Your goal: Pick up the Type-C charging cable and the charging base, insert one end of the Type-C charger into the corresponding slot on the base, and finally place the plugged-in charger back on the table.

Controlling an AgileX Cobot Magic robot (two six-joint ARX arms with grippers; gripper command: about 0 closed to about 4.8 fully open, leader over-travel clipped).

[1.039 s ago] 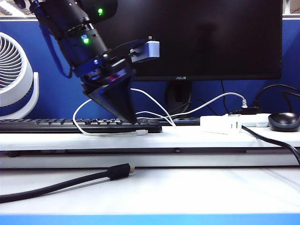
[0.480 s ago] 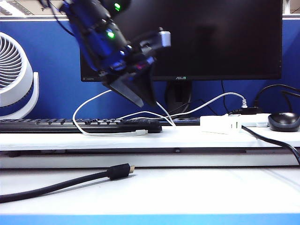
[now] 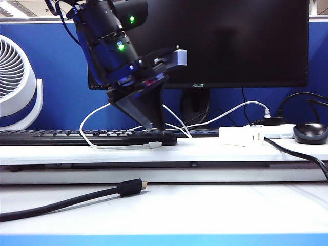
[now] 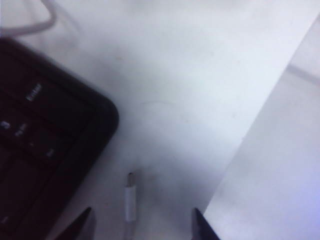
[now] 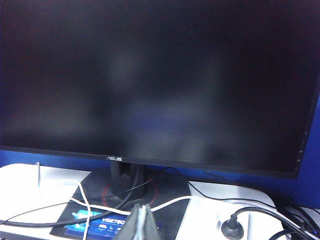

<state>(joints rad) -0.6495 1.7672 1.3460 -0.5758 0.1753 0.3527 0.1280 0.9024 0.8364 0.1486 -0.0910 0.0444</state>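
The Type-C charging cable (image 3: 82, 134) loops thin and white over the keyboard, and its plug end (image 3: 155, 145) lies on the raised shelf of the table (image 3: 220, 205). My left gripper (image 3: 154, 125) points down just above that plug and is open. In the left wrist view the white plug (image 4: 130, 201) lies between the wide-apart fingertips (image 4: 83, 224) of the left gripper (image 4: 141, 227), untouched. The charging base (image 3: 240, 136), a small white block, rests on the shelf further right. My right gripper (image 5: 141, 223) is shut and empty, facing the monitor, and does not show in the exterior view.
A black keyboard (image 3: 77, 136) fills the shelf's left part, its corner (image 4: 50, 145) beside the plug. A thick black cable with a gold tip (image 3: 130, 187) lies on the lower desk. A monitor (image 3: 225, 41), fan (image 3: 15, 82), mouse (image 3: 310, 132) and power strip (image 3: 279, 130) stand around.
The left gripper rose and swung right, then came back down over the keyboard's right end, a little right of where it began. It stayed open. Nothing else moved.
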